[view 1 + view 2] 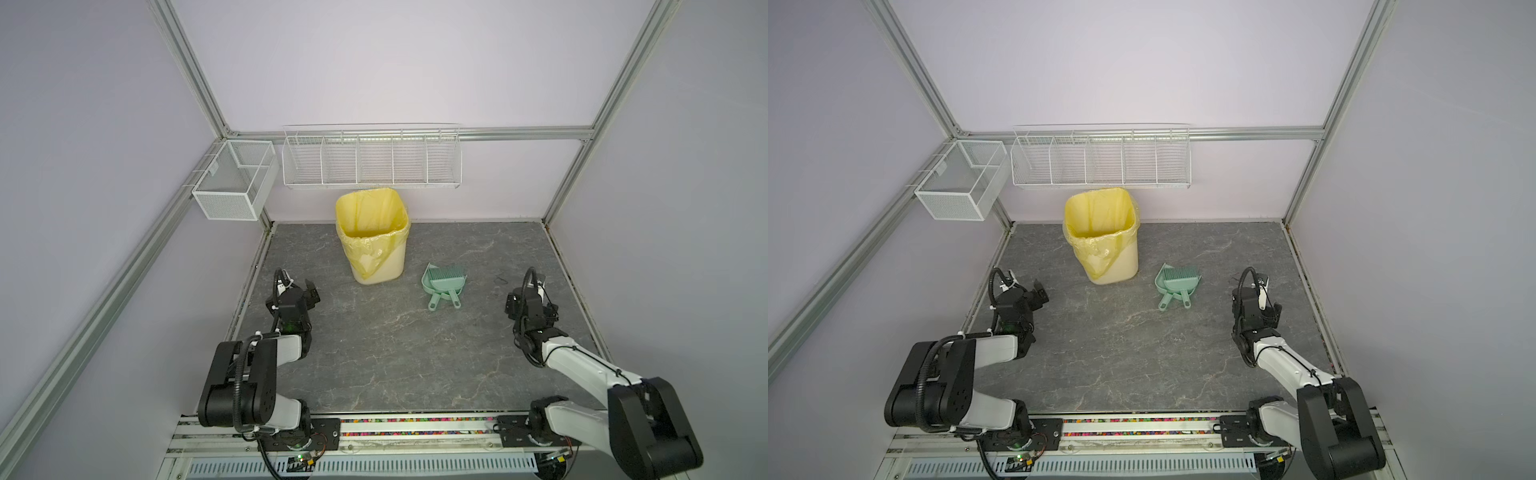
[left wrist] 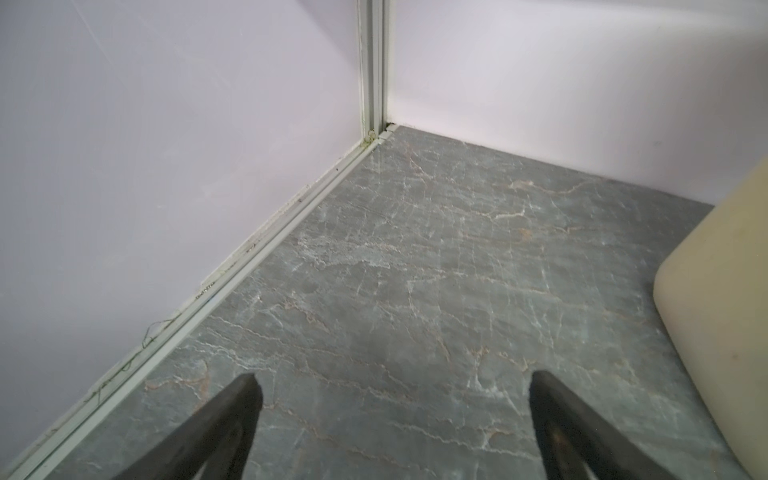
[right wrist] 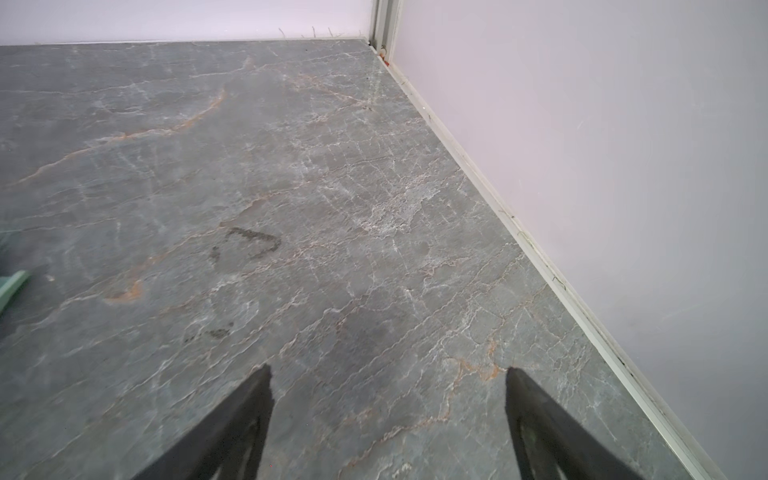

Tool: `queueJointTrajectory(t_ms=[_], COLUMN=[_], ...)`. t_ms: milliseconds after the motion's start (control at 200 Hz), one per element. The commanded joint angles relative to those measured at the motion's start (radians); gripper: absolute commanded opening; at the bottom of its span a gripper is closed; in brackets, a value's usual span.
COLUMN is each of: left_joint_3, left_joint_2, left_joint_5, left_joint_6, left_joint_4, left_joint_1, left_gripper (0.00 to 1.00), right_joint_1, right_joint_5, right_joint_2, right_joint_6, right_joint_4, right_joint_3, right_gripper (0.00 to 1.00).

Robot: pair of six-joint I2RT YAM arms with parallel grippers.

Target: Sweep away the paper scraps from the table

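**Pincers spread and empty; no scraps found on table**

Left pincer (image 2: 392, 382): jaws are spread wide and nothing is held. Bare table (image 2: 415, 270) is seen beneath, with the cream wall of the bin (image 2: 715, 311) near by. Right pincer (image 3: 388, 374): likewise spread and empty, hung over bare slab near the right-hand edge.

Further out, in both top views, the dustpan (image 1: 444, 286) is seen lying flat to the right of the bin. The brush (image 1: 446, 273) is nested in it and both handles are pointed toward the arms. It lies between the two pincers, well apart from each.

Paper scraps: none can be made out in any view, neither on the table nor in the dustpan. Only plain yellow liner (image 1: 370, 216) is shown inside the bin. Its bottom is not fully seen, so whether they lie there cannot be told.

Handling, as judged: such scraps would be expected to be very light, soft and crushable, and easily flicked away by a brisk stroke. They would be too small to be pinched singly. Hold is better taken on the stiff plastic handles, brush in one pincer and pan in the other, and slow short strokes used.
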Motion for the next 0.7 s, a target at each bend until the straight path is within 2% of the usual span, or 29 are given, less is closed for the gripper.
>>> queueJointTrajectory(t_ms=[0,85,355,525,610,695], left_joint_3=[-0.025,-0.056,-0.023,-0.021,-0.021,-0.011], left_joint_2=[0.006,0.02,0.066,0.064,0.064,0.066], left_joint_5=[0.016,0.009,0.042,0.042,0.042,0.045], left_joint_6=[0.022,0.021,0.041,0.041,0.041,0.044], left_joint_4=[0.147,0.231,0.213,0.209,0.209,0.192], left_joint_1=[0.003,0.003,0.002,0.003,0.002,0.002], left_gripper=[1.0,0.99,1.0,1.0,1.0,0.99], right_joint_1=[-0.035,-0.044,-0.056,-0.071,-0.072,-0.074], right_joint_5=[0.056,0.039,0.017,0.031,0.001,-0.015], right_joint_2=[0.036,0.062,0.153,0.23,0.214,0.228], right_joint_6=[-0.017,-0.032,-0.158,-0.194,-0.172,-0.197], right_joint_4=[0.196,0.224,0.441,0.68,0.598,0.649], right_joint_3=[-0.025,-0.017,-0.029,-0.093,-0.07,-0.078], right_gripper=[0.89,0.89,0.89,0.89,0.89,0.89])
